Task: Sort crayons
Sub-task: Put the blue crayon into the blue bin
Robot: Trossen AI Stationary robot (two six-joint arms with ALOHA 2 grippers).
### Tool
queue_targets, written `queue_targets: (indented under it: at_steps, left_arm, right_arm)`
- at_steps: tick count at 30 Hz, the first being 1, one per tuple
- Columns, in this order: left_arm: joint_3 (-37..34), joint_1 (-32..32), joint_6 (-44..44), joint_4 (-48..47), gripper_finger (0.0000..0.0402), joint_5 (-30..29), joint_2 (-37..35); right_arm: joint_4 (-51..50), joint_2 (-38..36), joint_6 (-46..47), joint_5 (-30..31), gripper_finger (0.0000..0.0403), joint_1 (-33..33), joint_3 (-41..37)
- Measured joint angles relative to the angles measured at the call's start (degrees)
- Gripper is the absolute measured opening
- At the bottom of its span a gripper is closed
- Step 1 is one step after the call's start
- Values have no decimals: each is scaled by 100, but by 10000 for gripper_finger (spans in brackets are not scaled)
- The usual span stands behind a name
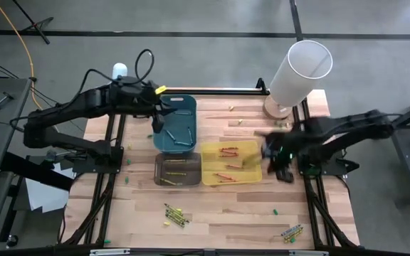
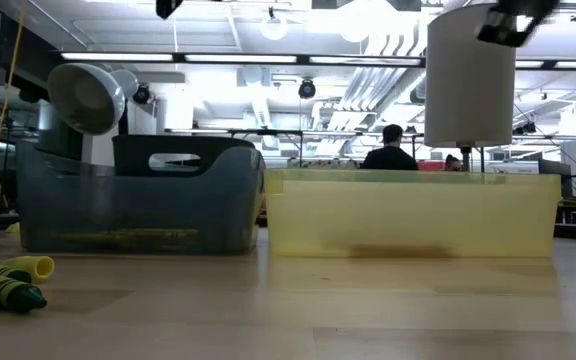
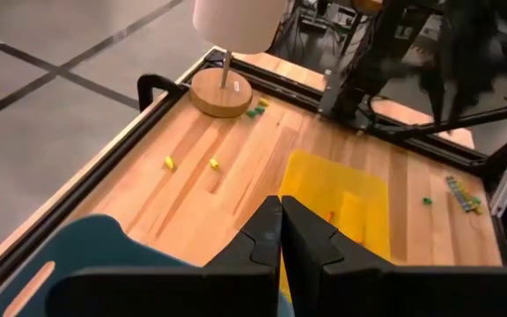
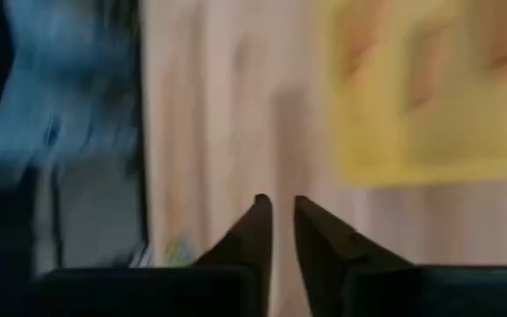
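Note:
Three bins stand mid-table: a blue bin [image 1: 175, 124], a brown bin [image 1: 176, 169] and a yellow bin [image 1: 230, 162], each with a few crayons lying inside. Loose crayons lie in a pile [image 1: 175, 213] near the front edge and in another [image 1: 291, 232] at the front right. My left gripper [image 1: 159, 122] hangs shut over the blue bin's left rim, its fingertips together [image 3: 280, 216] with nothing between them. My right gripper [image 1: 283, 171] hovers just right of the yellow bin; its fingers [image 4: 280, 207] stand slightly apart, holding nothing.
A white lamp [image 1: 301, 71] on a round wooden base stands at the back right. Small yellow and green bits [image 3: 211, 163] lie scattered on the wood. Black frame rails run along the table's sides. A person [image 2: 390, 150] sits far off in the room.

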Motion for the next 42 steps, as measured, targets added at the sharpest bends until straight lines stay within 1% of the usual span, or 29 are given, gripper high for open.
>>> queue_targets:
  at_steps: [2, 5, 8, 10, 12, 15, 17, 21, 27, 30, 37, 42]
  left_arm:
    - [-2, -27, -80, -34, 0, -1, -56]
    - [-2, -38, -104, -33, 0, -2, -102]
    - [-2, -38, -104, -31, 0, -4, -114]
    - [-4, -38, -101, -33, 0, -4, -114]
    - [-4, -38, -101, -33, 0, -4, -114]
    - [-4, -38, -101, -33, 0, -4, -114]
    - [-4, -38, -101, -33, 0, -4, -114]
    - [-4, -38, -101, -34, 0, -18, -114]
    - [-4, -38, -99, -35, 0, -28, -114]
    - [-4, -38, -99, -33, 0, -114, -114]
    - [-4, -38, -104, -33, 0, -175, -112]
    - [-4, -38, -104, -33, 0, -175, -112]
  right_arm:
    - [-127, 297, 98, -229, 75, 517, -80]
    - [-186, 589, 629, -264, 124, 1346, -344]
    - [168, 656, 1289, -342, 161, 2238, -757]
    - [881, 651, 1837, -318, 174, 2853, -1082]
    - [1682, 647, 2263, -177, 178, 3418, -1402]
    - [2787, 714, 2809, 309, 178, 4098, -1799]
    - [3152, 842, 3091, 558, 177, 4411, -1976]
    - [3233, 1330, 3207, 772, 177, 4709, -2032]
    - [3652, 2179, 3237, 783, 177, 4850, -2032]
    - [3660, 2485, 3285, 788, 177, 4864, -2032]
    - [3675, 2793, 3553, 893, 177, 4878, -2010]
    - [3573, 2803, 3558, 1209, 177, 4958, -2003]
